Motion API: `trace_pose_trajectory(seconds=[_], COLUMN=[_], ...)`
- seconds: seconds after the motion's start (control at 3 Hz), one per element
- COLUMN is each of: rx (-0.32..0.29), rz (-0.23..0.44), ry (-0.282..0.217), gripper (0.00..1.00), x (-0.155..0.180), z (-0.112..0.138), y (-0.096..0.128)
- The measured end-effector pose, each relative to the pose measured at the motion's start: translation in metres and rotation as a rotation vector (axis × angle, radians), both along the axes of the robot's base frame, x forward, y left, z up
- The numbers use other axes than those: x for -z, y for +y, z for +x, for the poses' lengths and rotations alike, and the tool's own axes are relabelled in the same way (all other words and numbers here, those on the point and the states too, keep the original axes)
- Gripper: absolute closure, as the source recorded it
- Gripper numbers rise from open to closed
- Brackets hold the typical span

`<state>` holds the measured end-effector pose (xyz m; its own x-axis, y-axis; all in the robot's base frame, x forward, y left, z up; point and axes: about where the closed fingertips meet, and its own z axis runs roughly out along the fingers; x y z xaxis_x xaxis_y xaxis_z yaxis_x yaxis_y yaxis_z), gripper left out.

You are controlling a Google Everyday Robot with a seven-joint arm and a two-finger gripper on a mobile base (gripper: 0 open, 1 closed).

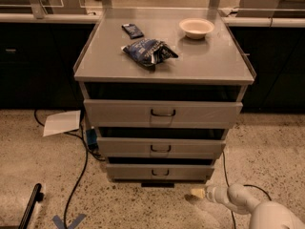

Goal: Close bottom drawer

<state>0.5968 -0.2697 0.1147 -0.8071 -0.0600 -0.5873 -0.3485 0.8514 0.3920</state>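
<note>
The bottom drawer is the lowest and narrowest grey front of the cabinet, with a small dark loop handle at its centre. It stands pulled out a little, as do the middle drawer and the wider top drawer above it. My gripper is low over the floor, just right of and in front of the bottom drawer's right corner, on a white arm coming in from the bottom right. It touches nothing.
On the cabinet top lie a dark chip bag, a small dark packet and a white bowl. A paper sheet and black cables lie on the speckled floor at left. Dark counters stand behind.
</note>
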Motion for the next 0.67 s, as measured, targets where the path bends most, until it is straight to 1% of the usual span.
trace_pose_trajectory(seconds=[0.33, 0.67], rx=[0.000, 0.000], rz=[0.000, 0.000], ry=[0.000, 0.000], gripper=[0.00, 0.00], x=[0.0001, 0.0001], z=[0.0000, 0.0000], y=[0.0001, 0.0001])
